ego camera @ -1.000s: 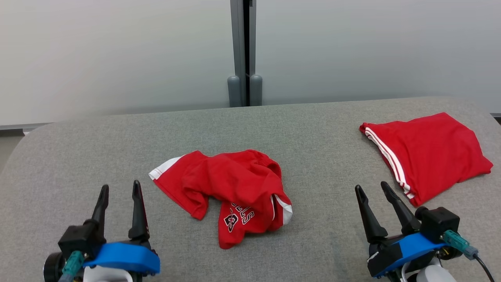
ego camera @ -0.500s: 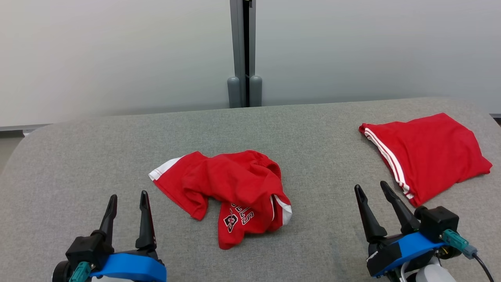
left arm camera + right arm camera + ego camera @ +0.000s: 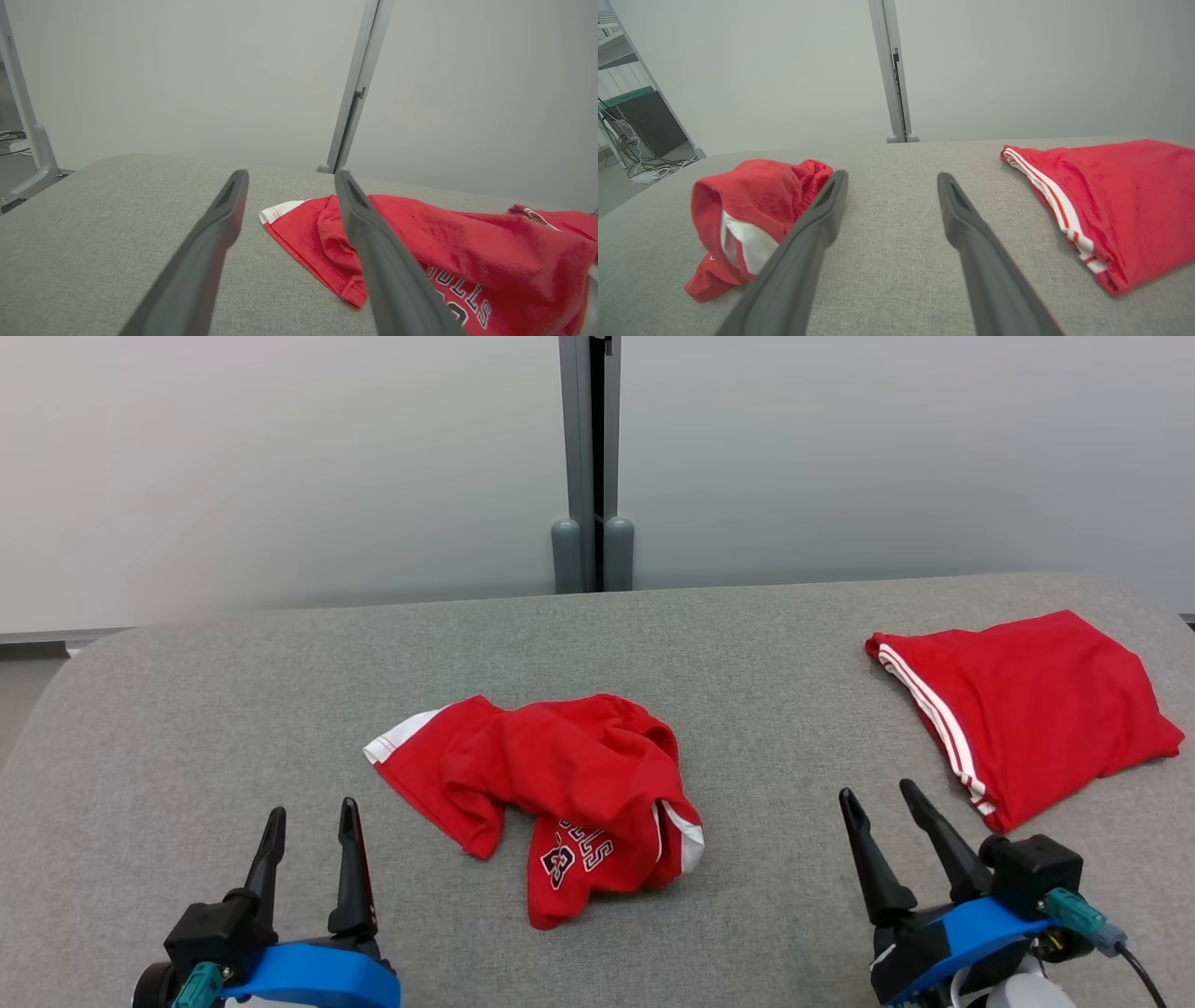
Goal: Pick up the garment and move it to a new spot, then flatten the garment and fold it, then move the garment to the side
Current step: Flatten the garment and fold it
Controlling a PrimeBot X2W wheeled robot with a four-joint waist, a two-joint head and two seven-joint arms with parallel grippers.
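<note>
Both pairs of jaws stand apart with nothing between them. The left gripper (image 3: 313, 809) is at the lower left of the head view and the right gripper (image 3: 876, 790) at the lower right, each over bare table with its fingers pointing away from the robot.

The crumpled garment (image 3: 560, 775) lies in a heap near the middle of the grey padded table (image 3: 187, 709). It sits between the two grippers, a little farther from the robot than their fingertips, and neither touches it. It is red, with a white-edged hem lying flat at its left end, a white panel on its right side, and dark-and-white lettering on the flap nearest the robot.

In the left wrist view its white corner lies just beyond the gap between that gripper's fingers. In the right wrist view the heap sits off to the left of that gripper's fingers.

Well apart from it, toward the table's right edge, a folded red garment (image 3: 1036, 709) with white stripes along its left edge lies flat, just beyond the right gripper. Behind the table is a pale wall with a grey upright post (image 3: 593, 467) at its middle.
</note>
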